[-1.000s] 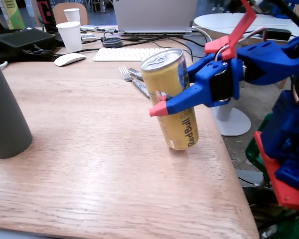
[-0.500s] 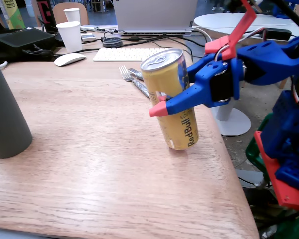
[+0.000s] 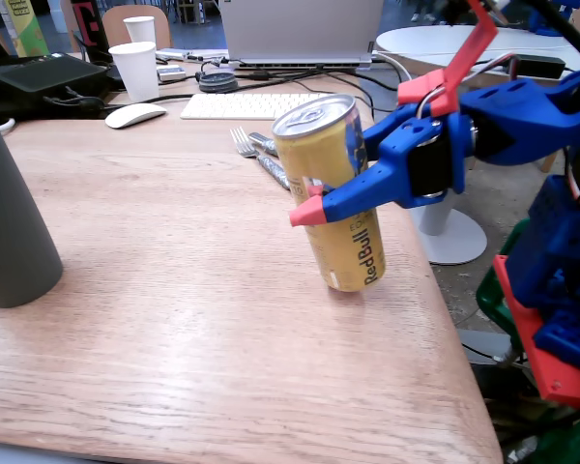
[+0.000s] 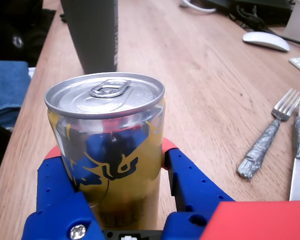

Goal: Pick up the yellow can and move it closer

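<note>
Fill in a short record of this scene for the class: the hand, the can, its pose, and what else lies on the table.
hand: hand, blue with red tips, closed around the can
held item: yellow can
can pose: tilted, base at or just above the wooden table; contact unclear
nearby: foil-handled fork beside the can
left side: dark grey cylinder; far side: white mouse, paper cup, keyboard

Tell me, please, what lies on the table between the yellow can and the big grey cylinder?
Nothing: in the fixed view, only bare wooden table separates the yellow can from the grey cylinder. The wrist view shows the same empty stretch.
</note>
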